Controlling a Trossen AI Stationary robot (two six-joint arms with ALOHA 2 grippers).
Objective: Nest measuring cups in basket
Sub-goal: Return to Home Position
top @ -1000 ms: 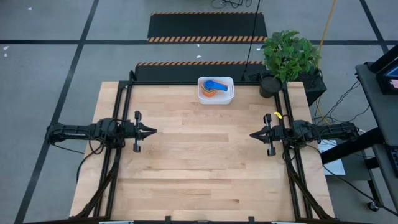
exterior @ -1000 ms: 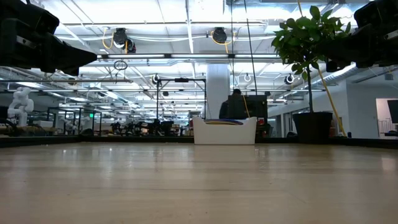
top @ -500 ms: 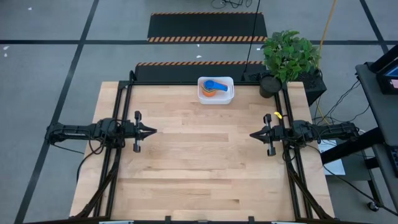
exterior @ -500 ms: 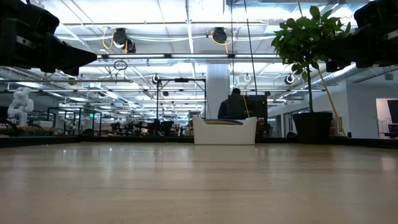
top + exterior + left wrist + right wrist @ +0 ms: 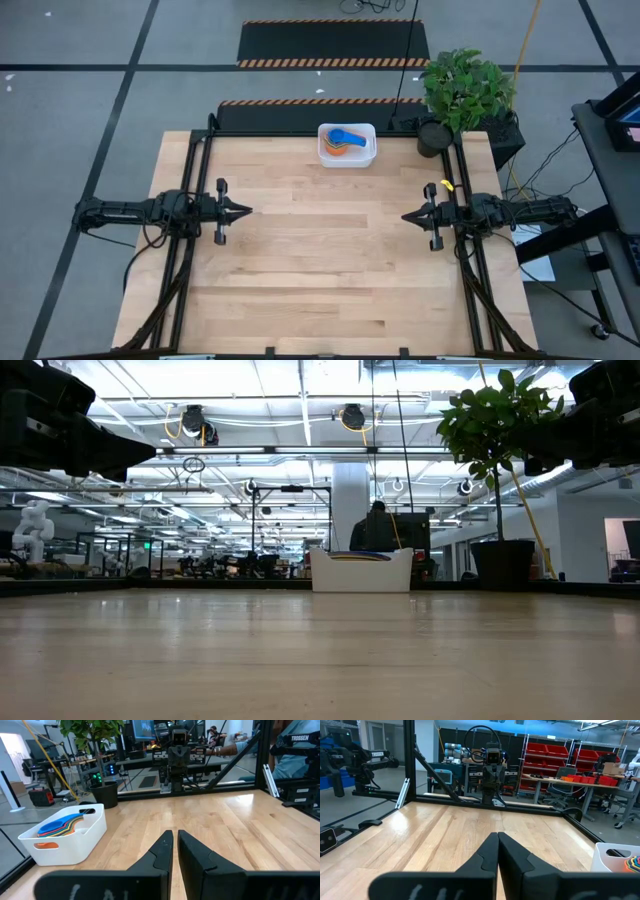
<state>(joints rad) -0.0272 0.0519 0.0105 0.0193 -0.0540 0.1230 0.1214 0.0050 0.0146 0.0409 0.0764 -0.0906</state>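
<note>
The basket (image 5: pixel 373 146) stands at the 12 o'clock edge of the wooden surface (image 5: pixel 320 270), just inside the far rim. It is a small white rectangular bin with rounded corners and low, slightly flared walls. Inside it the measuring cups (image 5: pixel 345 140) sit nested in one stack. A dark blue cup is on top, and orange shows beneath it towards 6 o'clock. In the left wrist view the cups (image 5: pixel 62 826) have their flat handles fanned out in blue, light blue, green, yellow and orange above the rim of the bin (image 5: pixel 75 842), and orange shows through the handle hole in its wall. In the low view only a thin band of colour shows above the basket (image 5: pixel 360 575).

The left pincer (image 5: pixel 246 211) hangs at 9 o'clock, pointing towards the centre. Its fingers (image 5: pixel 165 845) are drawn narrow, with a mere sliver between them, and they hold nothing. The right pincer (image 5: pixel 405 216) hangs at 3 o'clock facing it. Its fingers (image 5: pixel 512 852) are pressed together and also hold nothing. Both are well apart from the basket.

A leafy plant (image 5: pixel 465 88) in a black pot (image 5: pixel 433 138) stands at the 1 o'clock corner, beside the basket but not touching it.
</note>
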